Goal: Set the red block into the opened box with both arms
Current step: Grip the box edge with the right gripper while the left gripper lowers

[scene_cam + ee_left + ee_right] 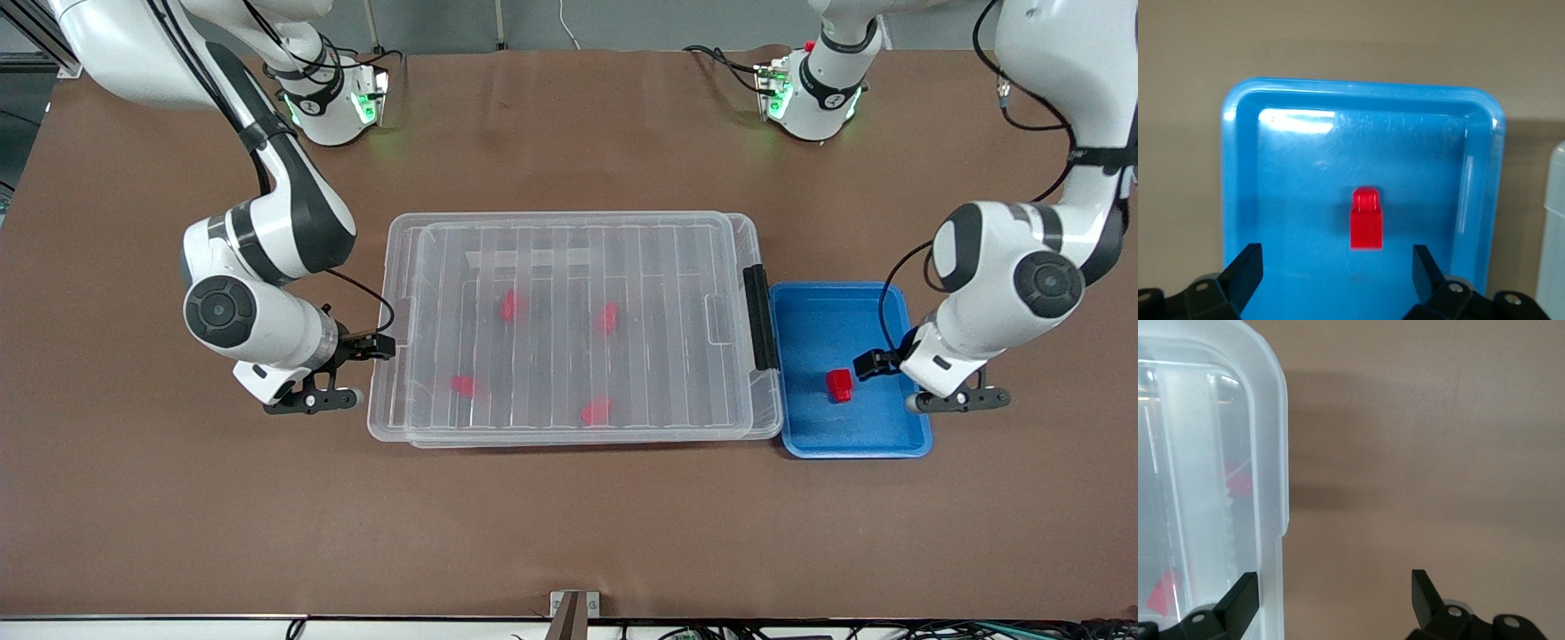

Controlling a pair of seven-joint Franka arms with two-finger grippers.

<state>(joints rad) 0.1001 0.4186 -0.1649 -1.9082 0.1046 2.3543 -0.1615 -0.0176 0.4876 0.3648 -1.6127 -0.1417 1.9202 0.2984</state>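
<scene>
One red block (839, 384) (1366, 220) lies in the blue tray (805, 436) (1245, 167). My left gripper (876, 363) (1336, 267) hangs open over the tray, close to the block, with nothing between its fingers. The box (578, 216) is clear plastic and stands mid-table with its ribbed lid (569, 267) lying on it. Several more red blocks (508, 305) show through the lid. My right gripper (382, 347) (1335, 590) is open at the box's short end toward the right arm's end of the table. It holds nothing, and one finger is over the box rim (1268, 453).
A black clip (758, 316) sits on the box's short end next to the blue tray. The tray touches or nearly touches that end. Brown table surface surrounds both containers. The arm bases (338, 107) stand along the table's edge farthest from the front camera.
</scene>
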